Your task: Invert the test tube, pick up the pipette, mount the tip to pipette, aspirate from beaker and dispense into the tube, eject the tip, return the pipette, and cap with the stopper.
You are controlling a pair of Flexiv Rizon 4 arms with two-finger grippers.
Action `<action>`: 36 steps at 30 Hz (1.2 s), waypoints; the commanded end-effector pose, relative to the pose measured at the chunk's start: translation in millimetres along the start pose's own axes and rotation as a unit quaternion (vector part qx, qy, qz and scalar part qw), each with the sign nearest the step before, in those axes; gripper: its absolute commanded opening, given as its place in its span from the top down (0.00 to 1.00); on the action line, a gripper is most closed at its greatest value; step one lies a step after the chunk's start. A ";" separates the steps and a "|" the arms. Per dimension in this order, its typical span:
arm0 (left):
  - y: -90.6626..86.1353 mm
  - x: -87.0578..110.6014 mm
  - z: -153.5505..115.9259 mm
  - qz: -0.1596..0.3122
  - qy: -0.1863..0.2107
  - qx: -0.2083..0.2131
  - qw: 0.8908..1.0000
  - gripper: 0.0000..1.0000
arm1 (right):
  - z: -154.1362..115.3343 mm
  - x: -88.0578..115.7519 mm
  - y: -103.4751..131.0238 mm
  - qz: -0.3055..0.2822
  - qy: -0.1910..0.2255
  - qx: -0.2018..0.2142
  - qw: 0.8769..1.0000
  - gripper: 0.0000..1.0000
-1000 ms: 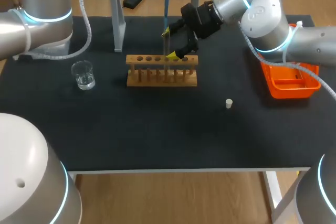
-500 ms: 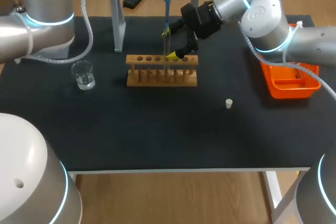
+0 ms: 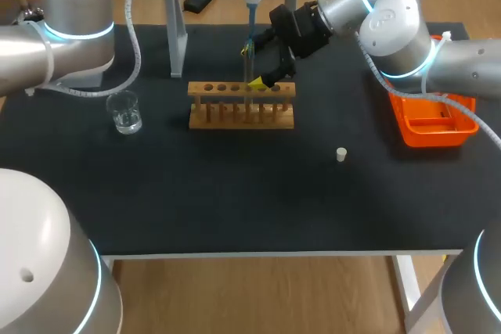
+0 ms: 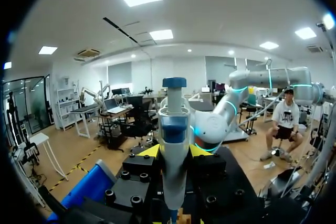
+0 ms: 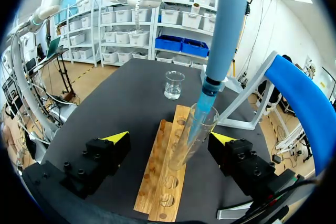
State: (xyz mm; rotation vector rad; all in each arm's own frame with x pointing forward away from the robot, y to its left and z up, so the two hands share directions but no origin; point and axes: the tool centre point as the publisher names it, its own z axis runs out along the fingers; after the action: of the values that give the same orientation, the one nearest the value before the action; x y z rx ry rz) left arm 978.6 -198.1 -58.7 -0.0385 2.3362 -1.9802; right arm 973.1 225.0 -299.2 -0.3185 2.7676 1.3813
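Test tube: the test tube (image 5: 190, 132) stands mouth up in the wooden rack (image 5: 157, 182), near the rack's middle, leaning a little in the right wrist view.
Tip: the tip (image 5: 198, 115) reaches down through the tube's mouth, so we judge the dispensing step to be in hand.
Pipette: the pipette (image 4: 174, 145) hangs close to upright, with its long axis nearly in line with the tube's.
Key relation: the tube lies straight below our left end effector (image 4: 174, 153). Any release of liquid goes down along that shared axis, and any withdrawal, as we judge it, must go straight up to keep the tip off the glass.
Left end effector: closed on the pipette body, with one yellow tip on each side.
Right end effector: our right end effector (image 5: 169, 138) is spread wide, with the tube between its fingers and touching neither. It is the nearer one to the tube.
Beaker: the beaker (image 3: 124, 111) is well apart, toward our left side of the surface (image 3: 235, 193).
Stopper: the stopper (image 3: 341, 154) lies alone on our right, in front of the rack and not yet on the tube.
Orange tray: the orange tray (image 3: 434, 123) sits at the right edge, past the stopper.
Writing: we can read none on the pipette, tube or beaker.
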 end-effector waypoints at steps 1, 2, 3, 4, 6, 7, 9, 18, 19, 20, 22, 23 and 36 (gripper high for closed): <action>2.8 -2.7 -0.4 0.000 0.003 0.002 1.000 1.00 | -0.6 -0.3 -0.2 0.000 0.001 0.000 1.000 0.00; 3.2 -2.8 -0.6 0.000 0.003 0.002 1.000 1.00 | -0.6 -0.3 -0.2 0.000 0.001 0.000 1.000 0.00; 3.6 -3.0 -0.7 -0.001 0.003 0.003 1.000 1.00 | -0.6 -0.3 -0.2 0.000 0.001 0.000 1.000 0.00; 4.0 -3.1 -0.8 -0.001 0.003 0.003 1.000 1.00 | -0.6 -0.3 -0.2 0.000 0.001 0.000 1.000 0.00; 5.0 -3.4 -0.9 -0.002 0.003 0.003 1.000 1.00 | -0.6 -0.3 -0.2 0.000 0.001 0.000 1.000 0.00; 5.6 -3.5 -0.8 -0.003 0.003 0.002 1.000 1.00 | -0.6 -0.3 -0.2 0.000 0.001 0.000 1.000 0.00; 6.9 -3.8 -0.7 -0.004 0.004 0.002 1.000 1.00 | -0.6 -0.3 -0.2 0.000 0.001 0.000 1.000 0.00; 13.0 -5.5 1.7 -0.012 0.009 0.003 1.000 1.00 | -0.6 -0.3 -0.2 0.000 0.001 0.000 1.000 0.00; 13.3 -5.7 1.9 -0.012 0.009 0.004 1.000 1.00 | -0.6 -0.3 -0.2 0.000 0.001 0.000 1.000 0.00; 13.9 -6.0 2.0 -0.013 0.009 0.004 1.000 1.00 | -0.6 -0.3 -0.2 0.000 0.001 0.000 1.000 0.00; 14.9 -6.8 2.4 -0.013 0.008 0.006 1.000 1.00 | -0.6 -0.3 -0.2 0.000 0.001 0.000 1.000 0.00; 15.7 -7.2 3.0 -0.014 0.009 0.006 1.000 1.00 | -0.6 -0.3 -0.2 0.000 0.001 0.000 1.000 0.00; 21.4 -7.6 2.9 -0.019 0.008 0.006 1.000 1.00 | -0.6 -0.3 -0.2 0.000 0.001 0.000 1.000 0.00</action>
State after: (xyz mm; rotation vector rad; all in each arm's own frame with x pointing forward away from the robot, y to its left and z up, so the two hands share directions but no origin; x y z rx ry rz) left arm 986.6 -197.8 -78.4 -0.0727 2.3540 -2.0157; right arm 973.1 225.0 -299.2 -0.3185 2.7676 1.3813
